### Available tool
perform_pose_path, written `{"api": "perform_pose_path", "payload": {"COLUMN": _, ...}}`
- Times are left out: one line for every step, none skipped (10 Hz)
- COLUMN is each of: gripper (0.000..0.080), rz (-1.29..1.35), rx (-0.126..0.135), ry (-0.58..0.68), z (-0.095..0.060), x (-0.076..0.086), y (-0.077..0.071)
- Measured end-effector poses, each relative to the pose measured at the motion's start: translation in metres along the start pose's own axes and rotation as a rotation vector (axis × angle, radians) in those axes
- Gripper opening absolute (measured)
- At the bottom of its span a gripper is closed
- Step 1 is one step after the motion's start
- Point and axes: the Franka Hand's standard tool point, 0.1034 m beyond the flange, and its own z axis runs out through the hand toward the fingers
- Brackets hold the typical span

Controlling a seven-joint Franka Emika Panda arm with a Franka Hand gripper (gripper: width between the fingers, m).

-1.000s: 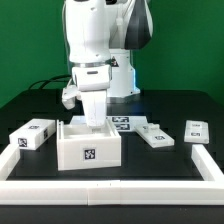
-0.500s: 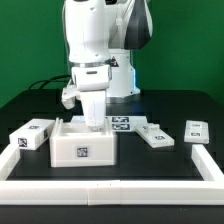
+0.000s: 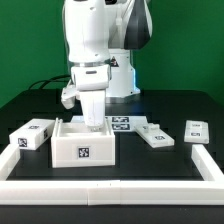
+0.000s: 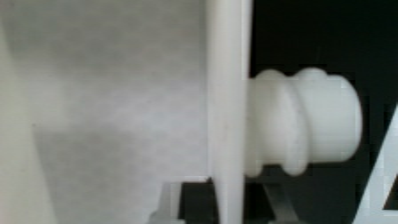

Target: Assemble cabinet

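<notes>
As the exterior view has it, my pincer [image 3: 90, 121] hangs straight down inside the white plastic open-topped cabinet body [image 3: 84, 150], left of that view's centre, at its rear wall [image 3: 70, 126], which runs across the view. In the wrist view that rear wall [image 4: 228, 100] fills the middle, and I judge it lies between my fingers. They are clenched on it.

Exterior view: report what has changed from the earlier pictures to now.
The white boxy plastic cabinet body slid a little toward the exterior view's left between the first two pictures, then held still. The gripper stays lowered into it; it now grips the wall. The small white tagged block on the left and the flat white tagged panel on the right did not move.
</notes>
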Motion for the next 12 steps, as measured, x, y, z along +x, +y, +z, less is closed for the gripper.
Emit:
{"api": "perform_pose_path", "payload": {"gripper": 0.0035, "rz": 0.019, "rx": -0.006, "ry": 0.001, "z": 0.000, "x": 0.011, "y": 0.008}}
{"api": "perform_pose_path", "payload": {"gripper": 0.0035, "rz": 0.033, "rx": -0.015, "ry": 0.005, "z": 0.001, "x": 0.024, "y": 0.019}}
{"api": "perform_pose_path", "payload": {"gripper": 0.0035, "rz": 0.055, "rx": -0.024, "ry": 0.010, "z": 0.001, "x": 0.039, "y": 0.030}}
{"api": "perform_pose_path", "payload": {"gripper": 0.0035, "rz": 0.077, "rx": -0.035, "ry": 0.014, "z": 0.001, "x": 0.055, "y": 0.042}}
{"api": "perform_pose_path", "payload": {"gripper": 0.0035, "rz": 0.090, "rx": -0.048, "ry": 0.023, "z": 0.001, "x": 0.073, "y": 0.055}}
{"api": "perform_pose_path", "payload": {"gripper": 0.0035, "rz": 0.122, "rx": -0.056, "ry": 0.030, "z": 0.001, "x": 0.087, "y": 0.067}}
{"api": "perform_pose_path", "payload": {"gripper": 0.0035, "rz": 0.131, "rx": -0.062, "ry": 0.033, "z": 0.001, "x": 0.093, "y": 0.073}}
{"api": "perform_pose_path", "payload": {"gripper": 0.0035, "rz": 0.134, "rx": -0.062, "ry": 0.033, "z": 0.001, "x": 0.091, "y": 0.072}}
{"api": "perform_pose_path", "payload": {"gripper": 0.0035, "rz": 0.137, "rx": -0.062, "ry": 0.033, "z": 0.001, "x": 0.090, "y": 0.072}}
{"api": "perform_pose_path", "payload": {"gripper": 0.0035, "rz": 0.137, "rx": -0.062, "ry": 0.033, "z": 0.001, "x": 0.090, "y": 0.073}}
{"api": "perform_pose_path", "payload": {"gripper": 0.0035, "rz": 0.137, "rx": -0.062, "ry": 0.033, "z": 0.001, "x": 0.090, "y": 0.073}}
{"api": "perform_pose_path", "payload": {"gripper": 0.0035, "rz": 0.148, "rx": -0.062, "ry": 0.035, "z": 0.001, "x": 0.094, "y": 0.073}}
